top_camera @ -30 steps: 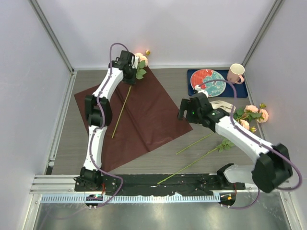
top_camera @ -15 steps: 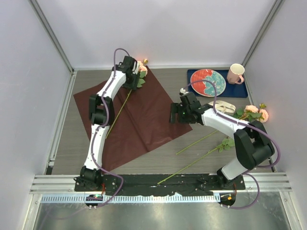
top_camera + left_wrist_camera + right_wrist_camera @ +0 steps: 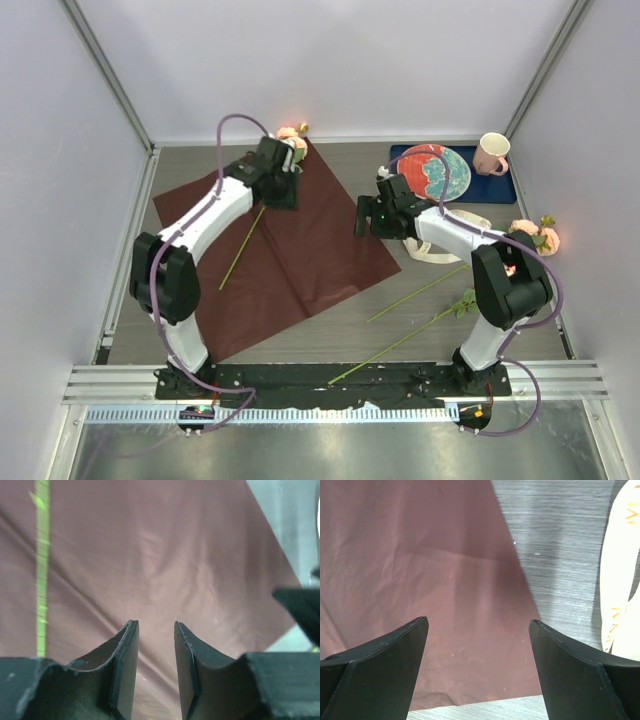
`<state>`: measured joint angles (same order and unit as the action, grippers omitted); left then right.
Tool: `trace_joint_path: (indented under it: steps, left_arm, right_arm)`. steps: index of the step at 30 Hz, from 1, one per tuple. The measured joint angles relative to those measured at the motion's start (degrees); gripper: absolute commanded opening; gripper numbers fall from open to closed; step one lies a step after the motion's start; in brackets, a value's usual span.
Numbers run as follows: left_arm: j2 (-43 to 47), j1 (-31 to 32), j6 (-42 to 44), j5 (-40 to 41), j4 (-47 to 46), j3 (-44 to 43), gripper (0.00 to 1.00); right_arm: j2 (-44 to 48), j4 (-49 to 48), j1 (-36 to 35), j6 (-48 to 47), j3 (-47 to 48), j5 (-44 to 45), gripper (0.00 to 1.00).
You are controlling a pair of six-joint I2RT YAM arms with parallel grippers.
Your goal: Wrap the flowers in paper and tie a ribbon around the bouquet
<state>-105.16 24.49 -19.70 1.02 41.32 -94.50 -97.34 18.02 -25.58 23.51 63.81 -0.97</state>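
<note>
The dark red paper (image 3: pixel 300 250) lies spread flat left of centre. One of the flowers (image 3: pixel 292 138) rests on its far corner, and its stem (image 3: pixel 240 252) runs down across the sheet. My left gripper (image 3: pixel 284 190) hovers just below that rose, open by a narrow gap with nothing in it (image 3: pixel 156 625); the stem (image 3: pixel 42 570) lies to its left. My right gripper (image 3: pixel 360 218) is wide open and empty (image 3: pixel 477 622) over the paper's (image 3: pixel 420 580) right edge. The cream ribbon (image 3: pixel 440 238) loops behind it (image 3: pixel 620 580). More flowers (image 3: pixel 530 236) lie at the right. No bouquet is formed.
A painted plate (image 3: pixel 436 170) sits on a dark blue mat (image 3: pixel 500 188) at the back right, with a pink mug (image 3: pixel 491 152) beside it. Two long green stems (image 3: pixel 405 298) (image 3: pixel 390 345) slant across the table in front of the right arm.
My left gripper has opened, let go of the rose and drawn back from it over the paper. My right gripper has moved left and further back to the paper's right edge.
</note>
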Motion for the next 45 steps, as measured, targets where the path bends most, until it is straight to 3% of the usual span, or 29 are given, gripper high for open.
trace_joint_path:
  steps: [5, 9, 23, 25, 27, 29, 33, 37, 43, 45]
  left_arm:
    - [0.0, 7.6, -4.3, -0.9, -5.0, 11.8, 0.31]
    - [-2.6, 10.2, -6.7, 0.0, -6.3, 18.8, 0.36]
    - [4.6, 18.3, -11.7, 6.7, -9.2, 32.3, 0.36]
    - [6.0, 18.8, -12.3, 6.8, -8.8, 33.6, 0.4]
    - [7.5, 19.0, -12.8, 6.7, -7.8, 34.0, 0.51]
    - [9.3, 19.0, -12.9, 6.7, -6.7, 33.7, 0.62]
    - [13.4, 17.7, -12.5, 5.5, -4.4, 30.8, 0.74]
    - [15.1, 9.9, -10.9, 2.0, -3.3, 23.8, 0.79]
    - [7.5, -2.9, -4.9, 1.4, -1.3, 6.6, 0.77]
    - [3.1, -4.0, -2.7, 1.8, -0.8, 2.0, 0.67]
  right_arm:
    - [-2.7, 0.0, 1.0, 0.0, 1.0, 0.2, 0.88]
    - [-4.4, 0.1, 1.0, -0.1, 0.9, 2.8, 0.88]
    - [-1.1, -5.2, 1.4, 1.0, -7.6, 5.8, 0.88]
    - [1.9, -6.6, 1.4, 2.2, -11.3, 4.7, 0.87]
    - [5.3, -8.0, 1.4, 3.7, -15.1, 3.2, 0.87]
    - [8.5, -8.6, 1.5, 5.3, -18.6, 1.6, 0.87]
    - [13.6, -8.1, 1.5, 7.3, -22.9, -0.9, 0.88]
    - [16.9, -7.3, 1.5, 9.2, -24.0, -3.5, 0.87]
    - [22.7, -5.2, 1.5, 8.5, -23.8, -3.1, 0.89]
    - [23.4, -4.7, 1.5, 7.6, -22.5, -3.7, 0.86]
